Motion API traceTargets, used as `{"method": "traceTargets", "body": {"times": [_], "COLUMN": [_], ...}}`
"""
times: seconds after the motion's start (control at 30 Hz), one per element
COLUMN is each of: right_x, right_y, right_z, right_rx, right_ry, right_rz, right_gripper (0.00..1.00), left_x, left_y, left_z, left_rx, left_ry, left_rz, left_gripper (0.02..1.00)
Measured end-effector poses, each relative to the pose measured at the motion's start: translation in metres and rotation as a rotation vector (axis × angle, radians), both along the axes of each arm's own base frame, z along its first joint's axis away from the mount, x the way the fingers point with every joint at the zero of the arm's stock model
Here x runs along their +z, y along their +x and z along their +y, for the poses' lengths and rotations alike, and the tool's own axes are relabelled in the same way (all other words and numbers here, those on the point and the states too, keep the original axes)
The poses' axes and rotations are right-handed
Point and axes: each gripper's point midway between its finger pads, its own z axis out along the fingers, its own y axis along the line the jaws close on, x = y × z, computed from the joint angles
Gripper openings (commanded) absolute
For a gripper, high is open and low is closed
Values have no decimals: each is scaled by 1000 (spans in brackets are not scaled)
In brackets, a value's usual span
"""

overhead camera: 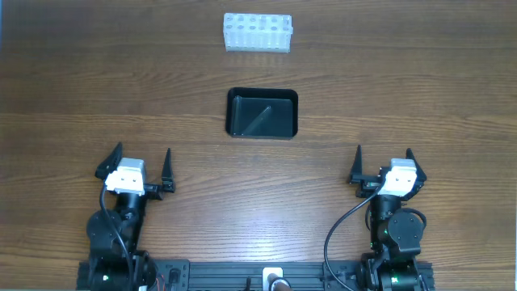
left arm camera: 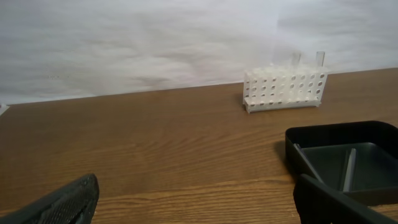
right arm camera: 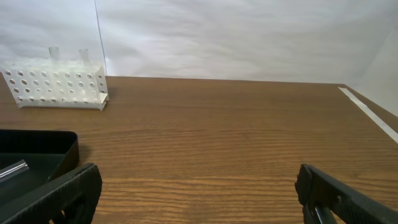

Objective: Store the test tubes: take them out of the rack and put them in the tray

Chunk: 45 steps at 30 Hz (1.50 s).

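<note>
A white test tube rack (overhead camera: 257, 32) stands at the far middle of the table, with two clear tubes (left arm camera: 319, 57) sticking up from it, also seen as tubes (right arm camera: 54, 53) in the right wrist view. Nearer to me sits the black tray (overhead camera: 262, 92), and one clear tube (overhead camera: 260, 120) lies slanted inside it. My left gripper (overhead camera: 138, 165) is open near the front left, well short of the tray (left arm camera: 323, 132) and the rack (left arm camera: 285, 90). My right gripper (overhead camera: 383, 164) is open at the front right, with nothing in it. The rack (right arm camera: 57, 87) and tray (right arm camera: 37, 140) lie off to its side.
The table is bare brown wood around both grippers and between tray and rack. A pale strip (right arm camera: 367, 112) marks the table's right edge. A white wall rises behind the rack.
</note>
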Motion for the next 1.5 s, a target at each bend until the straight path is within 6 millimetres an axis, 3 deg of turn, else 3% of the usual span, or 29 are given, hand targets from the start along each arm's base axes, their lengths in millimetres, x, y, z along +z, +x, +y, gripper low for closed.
{"method": "traceTargets", "body": {"times": [0.97, 1.27, 1.5], "right_x": [6, 45, 67], "right_y": [-1, 4, 37], "right_z": [-8, -16, 0], "right_rx": [-50, -92, -12], "right_ry": [5, 87, 90], "right_rz": [-27, -186, -117], "right_gripper": [993, 993, 991], "left_x": [0, 0, 0], "left_y": [0, 0, 0], "left_z": [0, 0, 0], "left_rx": [0, 0, 0], "left_ry": [0, 0, 0], "left_rz": [0, 0, 0], "left_gripper": [1000, 1000, 998]}}
